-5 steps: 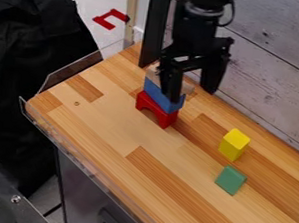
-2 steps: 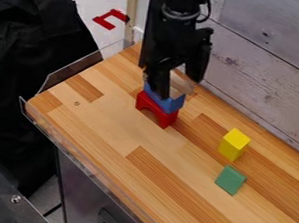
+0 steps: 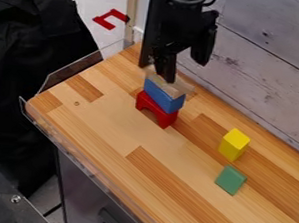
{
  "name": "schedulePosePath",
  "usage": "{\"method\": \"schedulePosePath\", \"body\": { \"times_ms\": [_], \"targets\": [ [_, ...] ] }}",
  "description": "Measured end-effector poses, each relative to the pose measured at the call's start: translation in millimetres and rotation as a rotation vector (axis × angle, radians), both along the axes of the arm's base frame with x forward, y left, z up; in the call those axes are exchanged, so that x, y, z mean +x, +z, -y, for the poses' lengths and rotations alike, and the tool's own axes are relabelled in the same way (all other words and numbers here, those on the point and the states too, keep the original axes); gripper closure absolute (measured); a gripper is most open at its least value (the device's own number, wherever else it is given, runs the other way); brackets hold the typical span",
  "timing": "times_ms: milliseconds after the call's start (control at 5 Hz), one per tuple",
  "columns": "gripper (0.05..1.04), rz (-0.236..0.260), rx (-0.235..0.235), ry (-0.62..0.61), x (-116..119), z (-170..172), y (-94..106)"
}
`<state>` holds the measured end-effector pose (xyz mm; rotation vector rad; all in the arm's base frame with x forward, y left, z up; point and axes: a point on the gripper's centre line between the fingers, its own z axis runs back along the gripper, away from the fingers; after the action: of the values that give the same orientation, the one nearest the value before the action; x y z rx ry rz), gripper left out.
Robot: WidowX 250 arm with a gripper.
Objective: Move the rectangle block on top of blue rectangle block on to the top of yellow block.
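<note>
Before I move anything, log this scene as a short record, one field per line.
stack, top to bottom: plain wooden block, blue block, red arch block
yellow block: standing on the wooden table, apart from the stack
green block: on the table, near the yellow block
gripper: open, over the stack; contact with the wooden block unclear
transfer to yellow: not yet done

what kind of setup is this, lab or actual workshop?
Probably a robotics lab test bench: a black gripper hangs over a wooden tabletop with a clear guard along its edge, and toy blocks, such as the yellow block, are set out on it.
</note>
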<state>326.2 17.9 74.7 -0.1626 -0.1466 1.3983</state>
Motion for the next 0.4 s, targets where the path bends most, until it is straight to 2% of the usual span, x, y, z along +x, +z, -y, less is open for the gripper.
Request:
{"method": "schedulePosePath", "body": {
  "times_ms": [400],
  "targets": [
    [0.083, -0.029, 0.004, 0.036, -0.8, -7.5, -3.0]
  ]
}}
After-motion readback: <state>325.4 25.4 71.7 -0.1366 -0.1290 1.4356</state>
